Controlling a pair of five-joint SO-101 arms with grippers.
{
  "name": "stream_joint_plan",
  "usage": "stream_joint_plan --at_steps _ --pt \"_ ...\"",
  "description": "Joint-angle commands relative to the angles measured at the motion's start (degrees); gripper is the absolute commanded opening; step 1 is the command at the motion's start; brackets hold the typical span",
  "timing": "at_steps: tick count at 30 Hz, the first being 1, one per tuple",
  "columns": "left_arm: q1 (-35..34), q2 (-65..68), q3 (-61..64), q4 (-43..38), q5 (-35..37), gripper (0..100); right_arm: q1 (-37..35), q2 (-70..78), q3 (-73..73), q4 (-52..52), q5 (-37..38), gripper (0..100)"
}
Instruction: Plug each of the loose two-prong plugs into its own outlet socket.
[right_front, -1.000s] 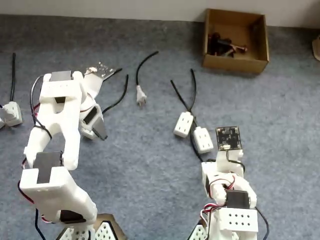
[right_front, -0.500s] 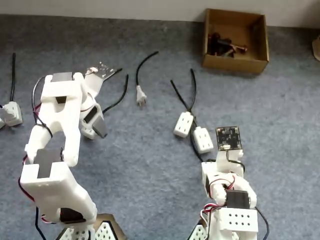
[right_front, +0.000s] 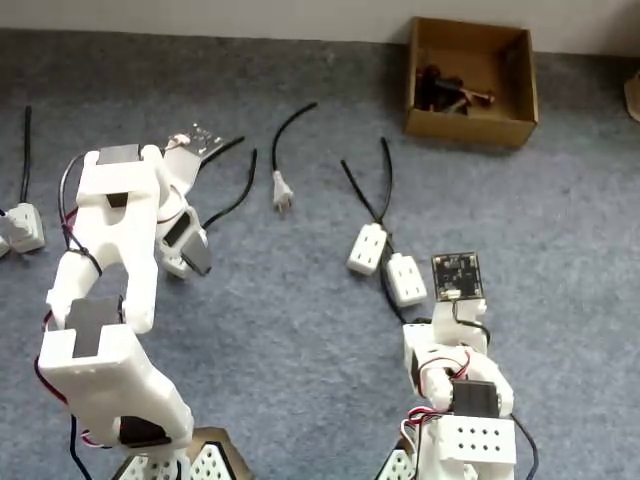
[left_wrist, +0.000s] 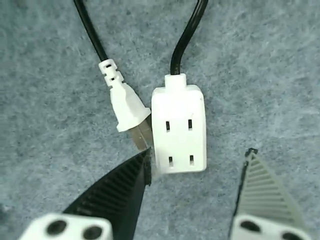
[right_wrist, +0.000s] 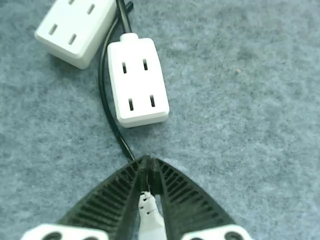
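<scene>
My left gripper hangs open over a white outlet socket with a black cord, one finger on each side of it. A white two-prong plug lies beside that socket, its prongs close to the black finger. My right gripper is shut on a white plug whose black cord runs out past the tips. Just beyond it lie two white sockets. In the high view another loose plug lies mid-table, and the left arm's gripper is at the left.
A cardboard box with small parts stands at the back right. A further white socket sits at the far left edge. The small shiny thing on the left arm's wrist is its camera board. Black cords trail across the grey carpet.
The left arm has drifted slightly to the left and back. The right arm has kept still.
</scene>
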Motion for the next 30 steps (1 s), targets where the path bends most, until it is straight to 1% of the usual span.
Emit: stream_joint_plan --at_steps 1,19,24,27,30 --pt "-1.3 -0.4 0.0 -0.4 -0.6 27 -0.5 -0.5 -0.3 -0.9 0.8 0.9" --pt "-1.3 -0.3 0.0 0.0 -0.4 27 -0.5 -0.5 -0.3 -0.9 0.8 0.9" --pt "-1.3 3.5 -0.6 0.1 -0.2 27 -0.5 -0.5 -0.3 -0.9 0.8 0.9" --pt "-1.0 4.4 -2.0 0.1 1.7 25 -0.5 -0.5 -0.3 -0.9 0.8 0.9" --pt "-0.6 4.7 -3.0 0.1 1.8 25 -0.5 -0.5 -0.3 -0.9 0.8 0.9"
